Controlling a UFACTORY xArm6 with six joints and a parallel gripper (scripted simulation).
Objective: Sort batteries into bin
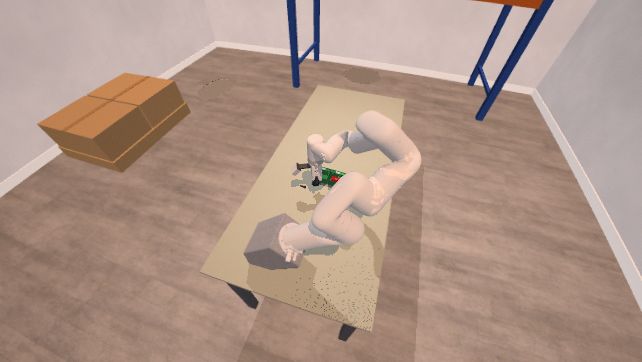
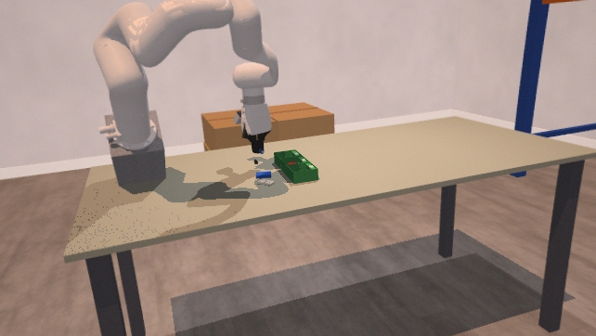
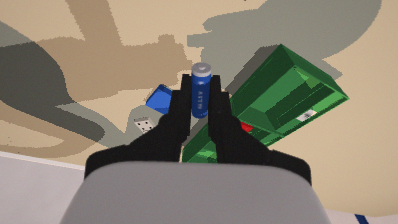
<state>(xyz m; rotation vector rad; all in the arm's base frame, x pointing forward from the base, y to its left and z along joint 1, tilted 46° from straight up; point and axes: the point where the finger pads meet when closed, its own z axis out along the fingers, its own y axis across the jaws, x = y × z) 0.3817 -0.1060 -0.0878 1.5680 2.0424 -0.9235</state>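
My gripper (image 3: 200, 88) is shut on a blue battery (image 3: 200, 90) with a grey cap and holds it above the table, just left of the green bins. It also shows in the exterior view (image 2: 257, 148) and the top view (image 1: 315, 181). The green bins (image 3: 272, 107) stand in a row under and to the right of the fingers; they also show in the exterior view (image 2: 295, 165). A red thing (image 3: 245, 127) lies in one compartment. A blue block (image 2: 264, 174) lies on the table beside the bins, and also in the wrist view (image 3: 160, 98). I cannot read the bin marks.
A white die (image 3: 143, 123) lies on the table by the blue block, also in the exterior view (image 2: 265, 183). A small dark tool lies left of the gripper. The arm's grey base block (image 2: 137, 160) stands at the table's left end.
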